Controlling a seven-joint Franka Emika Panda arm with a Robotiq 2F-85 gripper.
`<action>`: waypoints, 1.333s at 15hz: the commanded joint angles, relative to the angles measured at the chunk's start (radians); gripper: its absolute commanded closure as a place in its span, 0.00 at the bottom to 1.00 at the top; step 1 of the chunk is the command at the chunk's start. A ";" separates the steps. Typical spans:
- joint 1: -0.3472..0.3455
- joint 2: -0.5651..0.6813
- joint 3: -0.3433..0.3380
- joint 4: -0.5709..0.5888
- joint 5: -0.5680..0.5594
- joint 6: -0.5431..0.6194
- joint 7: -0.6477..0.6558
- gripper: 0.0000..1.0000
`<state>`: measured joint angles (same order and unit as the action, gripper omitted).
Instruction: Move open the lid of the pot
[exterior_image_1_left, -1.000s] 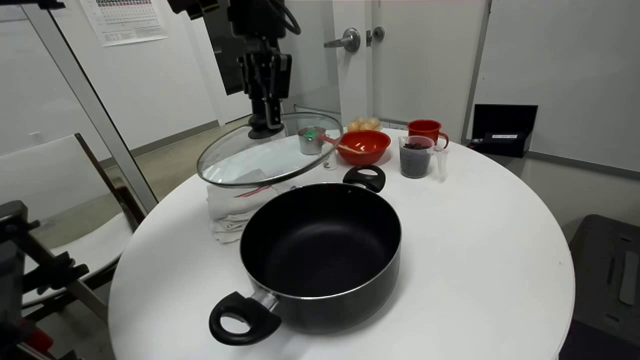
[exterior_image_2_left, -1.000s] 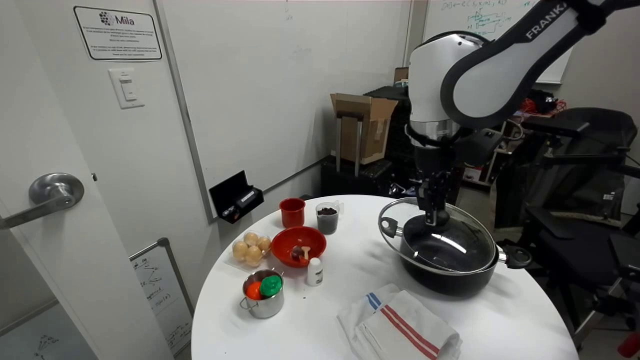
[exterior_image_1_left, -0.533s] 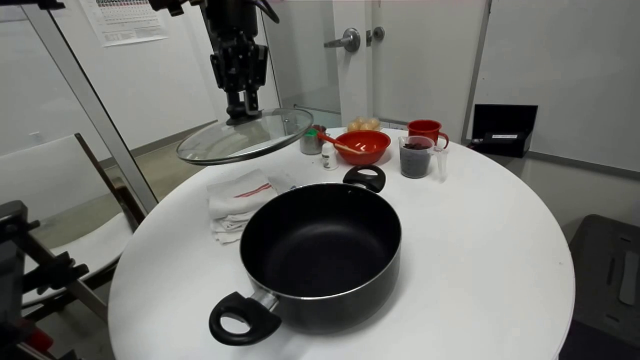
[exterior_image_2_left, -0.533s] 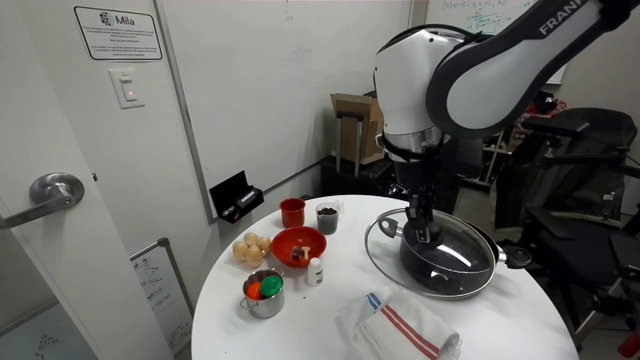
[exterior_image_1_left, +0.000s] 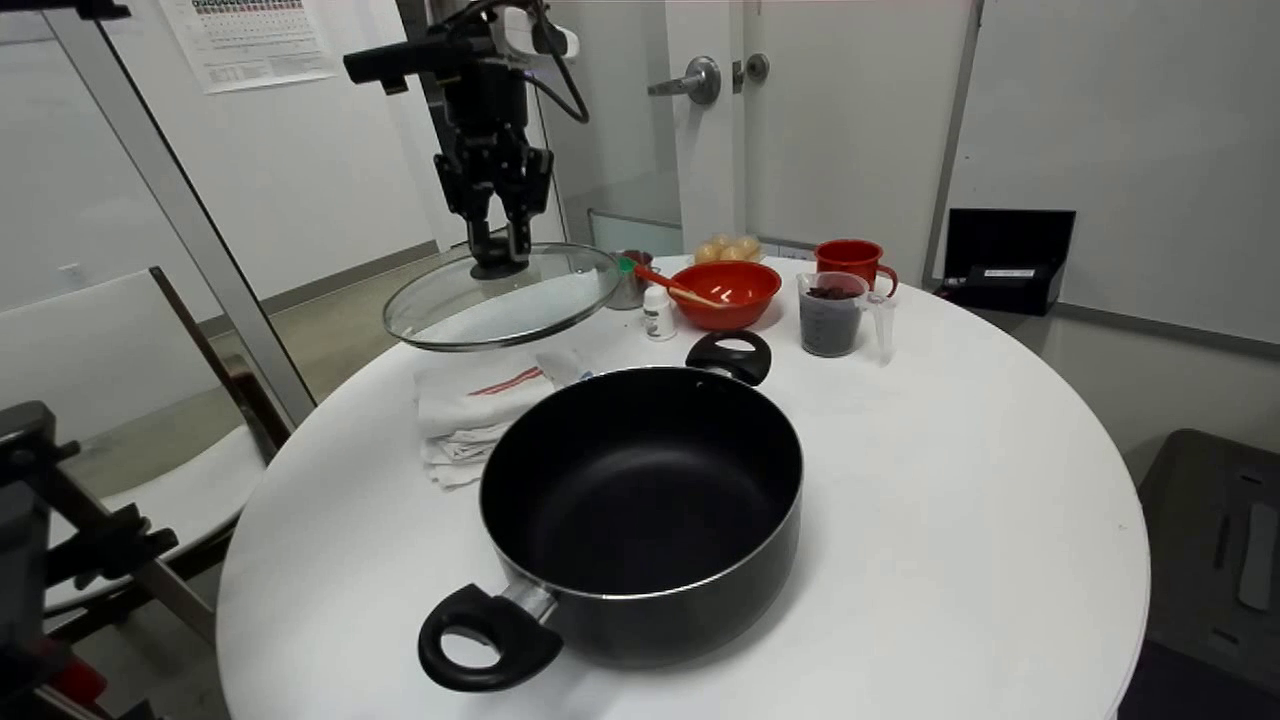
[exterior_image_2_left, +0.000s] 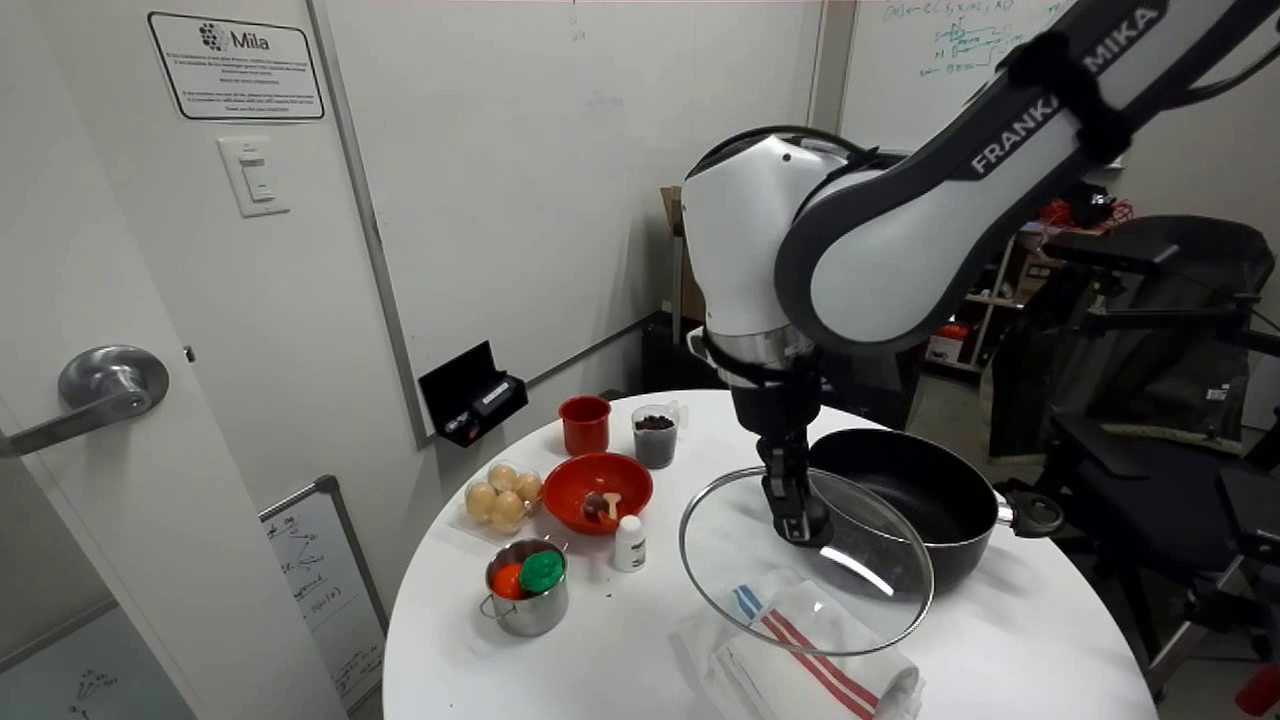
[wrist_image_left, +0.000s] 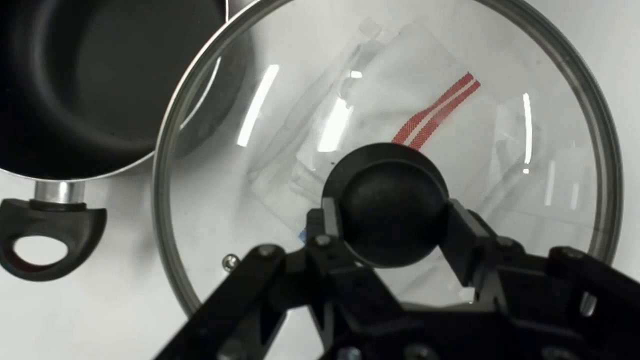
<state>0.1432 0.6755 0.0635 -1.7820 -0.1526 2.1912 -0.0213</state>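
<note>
The black pot (exterior_image_1_left: 640, 625) stands on the table with its inside bare. It also shows in an exterior view (exterior_image_2_left: 905, 480) and at the upper left in the wrist view (wrist_image_left: 125, 75). The round glass lid (exterior_image_1_left: 560, 300) with its metal rim hangs in the air beside the pot, above the folded towel, roughly level. It also shows in an exterior view (exterior_image_2_left: 715, 560) and in the wrist view (wrist_image_left: 225, 175). My gripper (exterior_image_1_left: 500, 250) is shut on the lid's black knob, one finger on each side (wrist_image_left: 390, 215). The same grip shows in an exterior view (exterior_image_2_left: 800, 525).
The white towel with red stripes (exterior_image_2_left: 815, 680) lies on the round white table (exterior_image_1_left: 950, 520). A red bowl (exterior_image_2_left: 598, 485), red mug (exterior_image_2_left: 585, 425), measuring cup (exterior_image_2_left: 655, 440), white bottle (exterior_image_2_left: 630, 545), small steel pot (exterior_image_2_left: 530, 610) and eggs (exterior_image_2_left: 505, 495) stand near it.
My gripper has carried the lid away from the pot to over the towel. In the last half second the lid has come lower.
</note>
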 joint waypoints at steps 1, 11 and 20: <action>-0.006 0.111 0.023 0.133 0.005 -0.023 -0.082 0.75; 0.013 0.389 0.005 0.391 -0.010 -0.052 -0.109 0.75; 0.017 0.469 0.003 0.502 -0.010 -0.105 -0.118 0.41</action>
<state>0.1502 1.1156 0.0745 -1.3480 -0.1545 2.1314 -0.1176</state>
